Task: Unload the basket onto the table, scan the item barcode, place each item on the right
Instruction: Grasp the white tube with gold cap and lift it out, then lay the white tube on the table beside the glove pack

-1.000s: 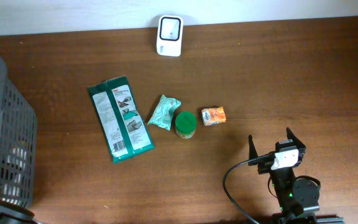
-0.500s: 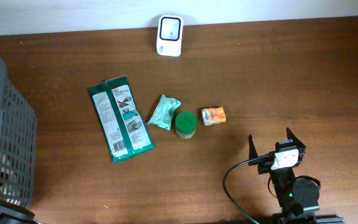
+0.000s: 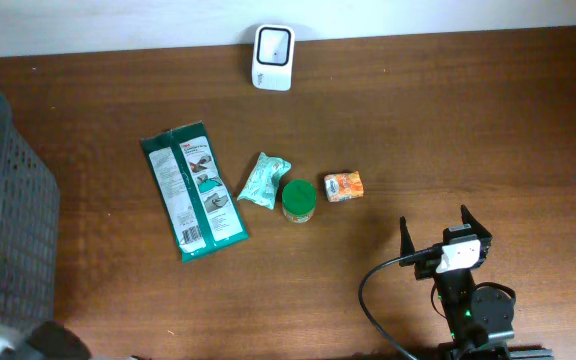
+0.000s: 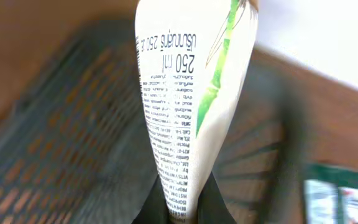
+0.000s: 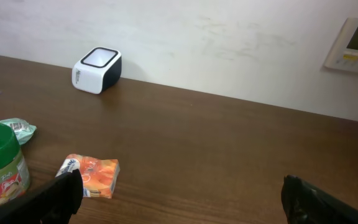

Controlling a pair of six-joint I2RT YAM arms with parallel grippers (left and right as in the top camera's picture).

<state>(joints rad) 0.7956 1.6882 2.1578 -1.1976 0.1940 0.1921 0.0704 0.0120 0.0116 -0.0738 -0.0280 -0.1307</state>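
Observation:
In the left wrist view my left gripper (image 4: 180,208) is shut on the narrow end of a white pack (image 4: 191,93) with small black print, "250 ml" and a green stalk drawing. It hangs above the dark mesh basket (image 4: 73,124). No barcode shows on the face I see. The white scanner (image 3: 272,44) stands at the table's far edge, also in the right wrist view (image 5: 97,70). My right gripper (image 3: 436,222) rests open near the front right, its dark fingers (image 5: 55,196) wide apart with nothing between them.
The grey basket (image 3: 8,200) stands at the left edge. A green wipes pack (image 3: 191,188), a teal packet (image 3: 264,180), a green-lidded jar (image 3: 299,200) and an orange packet (image 3: 344,185) lie mid-table. A blurred part of the left arm (image 3: 43,345) shows at the bottom left.
My left gripper has closed on the white pack. The white shape seen inside the basket is gone from there, and the left arm now blurs at the bottom left. The right arm is unmoved.

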